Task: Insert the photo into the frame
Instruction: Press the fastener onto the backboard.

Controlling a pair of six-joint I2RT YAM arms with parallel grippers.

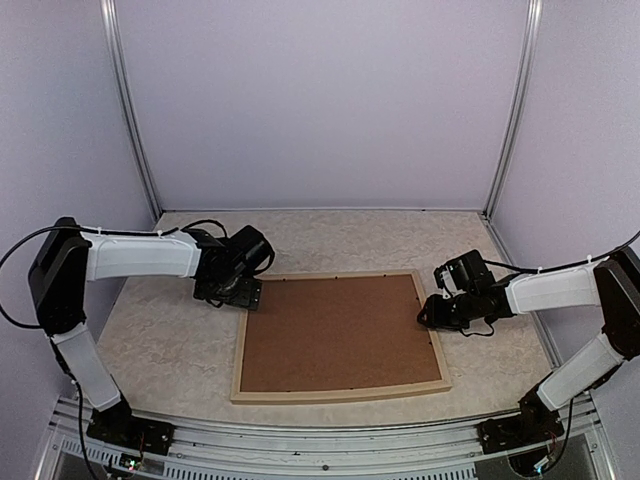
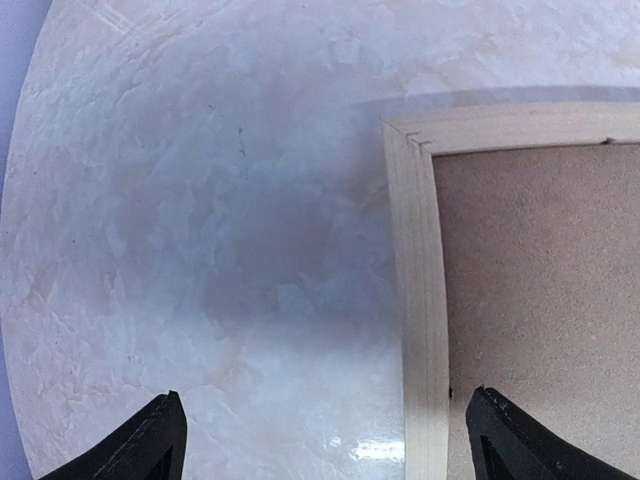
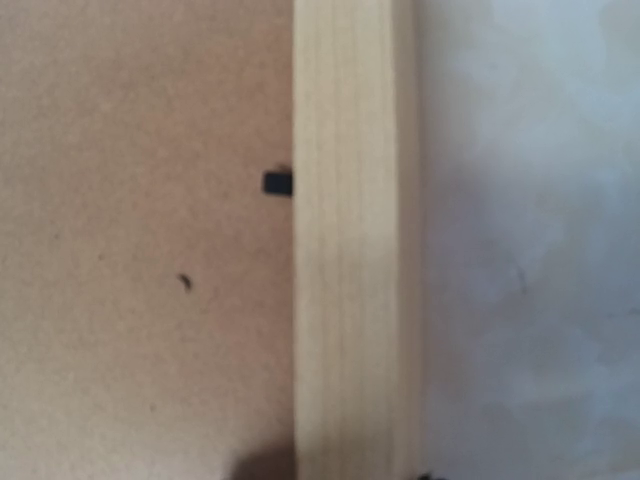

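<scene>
marbled table (image 1: 170, 340) is carrying the frame (image 1: 340, 392): likely light, stiff, best gripped by a rail. left gripper (image 2: 325, 445) is gaping empty at ten o'clock; right gripper (image 1: 432, 312) at three, opening unclear.

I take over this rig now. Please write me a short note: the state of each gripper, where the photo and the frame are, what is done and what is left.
Left gripper: open, empty, over the frame's far left corner, one finger on each side of the rail.
Right gripper: at the frame's right rail; open or shut cannot be told.
Frame: flat on the table, brown backing board lying inside it.
Photo: not in sight; possibly under the board, cannot confirm.
Done: board is in the frame.
Left: check that the photo is inside, probably secure the board.
</scene>
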